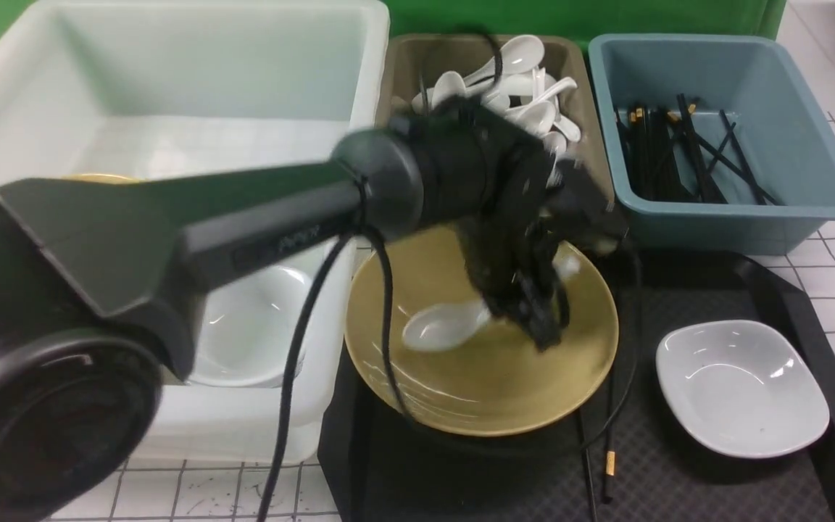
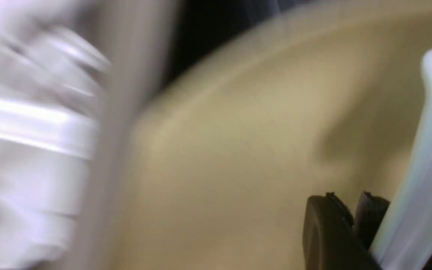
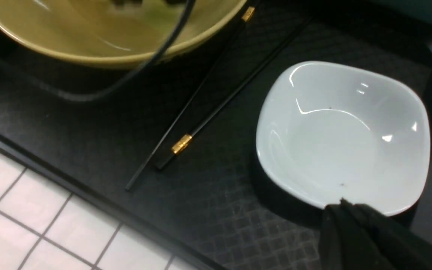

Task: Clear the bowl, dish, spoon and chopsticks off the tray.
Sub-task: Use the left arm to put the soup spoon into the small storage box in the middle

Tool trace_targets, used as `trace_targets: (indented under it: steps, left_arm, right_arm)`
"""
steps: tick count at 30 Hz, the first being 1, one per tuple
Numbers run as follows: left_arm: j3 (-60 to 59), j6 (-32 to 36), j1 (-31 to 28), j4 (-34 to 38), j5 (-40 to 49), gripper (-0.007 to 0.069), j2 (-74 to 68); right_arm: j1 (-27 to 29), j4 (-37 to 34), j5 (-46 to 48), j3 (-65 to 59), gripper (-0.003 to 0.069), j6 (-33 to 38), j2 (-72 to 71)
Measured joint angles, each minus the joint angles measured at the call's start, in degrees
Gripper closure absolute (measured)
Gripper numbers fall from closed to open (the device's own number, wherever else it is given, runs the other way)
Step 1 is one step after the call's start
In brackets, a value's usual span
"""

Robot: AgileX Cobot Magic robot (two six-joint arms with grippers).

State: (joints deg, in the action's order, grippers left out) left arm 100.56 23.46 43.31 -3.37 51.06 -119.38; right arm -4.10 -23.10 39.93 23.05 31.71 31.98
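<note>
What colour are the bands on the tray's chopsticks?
Gold, on black chopsticks; clearest in the right wrist view.

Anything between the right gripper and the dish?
Nothing visible. The right gripper, jaws shut, hangs just by the rim of the dish. The chopsticks lie on the tray between the dish and the bowl, off that line.
</note>
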Motion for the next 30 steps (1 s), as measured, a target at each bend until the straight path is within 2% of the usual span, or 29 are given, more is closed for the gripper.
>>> trace_targets:
  steps: [3, 6, 11, 14, 16, 17, 19, 21, 22, 23, 24, 25, 27, 28, 29, 30]
  left_arm:
    - [6.9, -0.5, -1.3, 0.4, -2.4, 0.0583, 1.7]
    - [10.3, -1.6, -3.7, 0.6, -12.3, 0.0583, 1.9]
    - [11.4, -6.7, -10.1, 1.8, -35.6, 0.0580, -3.6]
    - [11.1, -7.2, -11.9, 0.4, -38.9, 0.0530, -8.2]
    - [11.0, -7.2, -12.1, -1.3, -36.9, 0.0461, -9.3]
    - [11.0, -7.2, -11.8, -2.9, -33.2, 0.0389, -9.3]
    - [11.1, -7.2, -11.1, -5.0, -27.1, 0.0310, -7.9]
    - [11.5, -8.7, -9.6, -6.1, -16.8, 0.0221, -4.4]
    - [11.6, -9.2, -9.4, -6.1, -14.7, 0.0214, -4.1]
    - [12.1, -11.6, -7.7, -5.3, -6.4, 0.0176, -1.0]
    - [12.1, -11.9, -7.5, -5.3, -5.3, 0.0175, -0.7]
    - [12.5, -13.7, -5.5, -3.2, 4.9, 0.0185, 1.4]
    - [12.6, -14.3, -4.5, -1.9, 9.8, 0.0210, 1.6]
    - [12.6, -14.6, -3.0, -0.5, 14.6, 0.0277, 0.9]
    - [12.6, -14.6, -2.8, -0.3, 14.6, 0.0287, 0.7]
    - [12.6, -14.7, -2.0, 0.5, 16.5, 0.0344, -0.4]
  right_arm:
    - [0.0, 0.0, -0.3, 0.0, 0.0621, 0.0, 0.0]
    - [0.0, 0.0, -0.4, 0.0, 0.0620, 0.0, 0.0]
    - [0.0, 0.0, -0.5, 0.0, 0.0617, 0.0, 0.0]
    - [0.0, 0.0, -0.6, 0.0, 0.0616, 0.0, 0.0]
    - [0.0, 0.0, -0.6, 0.0, 0.0615, 0.0, 0.0]
    - [0.0, 0.0, -0.7, 0.0, 0.0615, 0.0, 0.0]
    - [0.0, 0.0, -0.7, 0.0, 0.0615, 0.0, 0.0]
    - [0.0, 0.0, -0.7, 0.0, 0.0613, 0.0, 0.0]
    - [0.0, 0.0, -0.7, 0.0, 0.0613, 0.0, 0.0]
    - [0.0, 0.0, -0.7, 0.0, 0.0612, 0.0, 0.0]
    - [0.0, 0.0, -0.7, 0.0, 0.0612, 0.0, 0.0]
    - [0.0, 0.0, -0.7, 0.0, 0.0612, 0.0, 0.0]
    - [0.0, 0.0, -0.7, 0.0, 0.0612, 0.0, 0.0]
    - [0.0, 0.0, -0.7, 0.0, 0.0612, 0.0, 0.0]
    - [0.0, 0.0, -0.7, 0.0, 0.0612, 0.0, 0.0]
    - [0.0, 0.0, -0.7, 0.0, 0.0611, 0.0, 0.0]
